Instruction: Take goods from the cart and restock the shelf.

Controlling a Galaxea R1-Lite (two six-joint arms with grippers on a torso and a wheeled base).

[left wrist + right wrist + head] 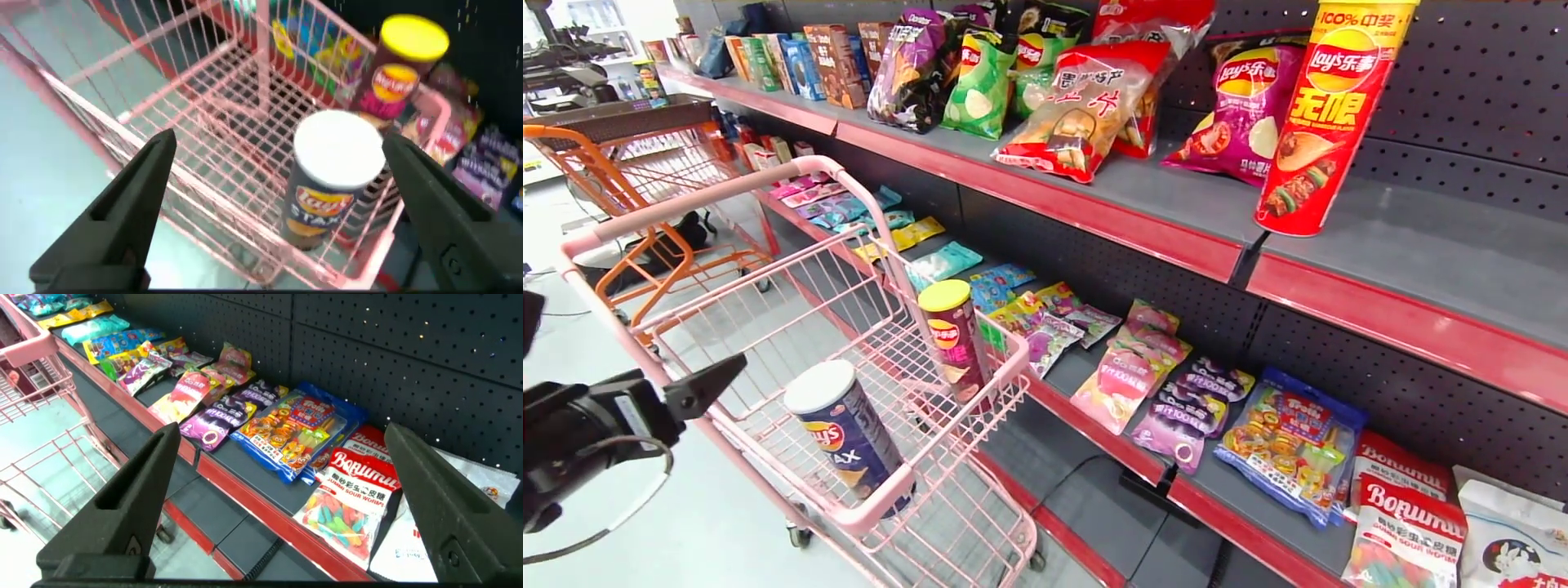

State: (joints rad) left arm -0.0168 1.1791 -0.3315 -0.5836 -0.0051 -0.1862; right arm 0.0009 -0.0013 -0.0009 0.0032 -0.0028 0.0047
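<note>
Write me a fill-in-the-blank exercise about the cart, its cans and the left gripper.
1. The pink cart holds ____ chip cans.
2. The blue can has a ____ lid.
3. The maroon can has a ____ lid.
4. The left gripper has its jaws ____.
Missing words: two; white; yellow; open.

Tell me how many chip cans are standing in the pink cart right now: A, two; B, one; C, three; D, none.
A: a white-lidded blue can and a yellow-lidded maroon can stand upright in the pink cart.
</note>
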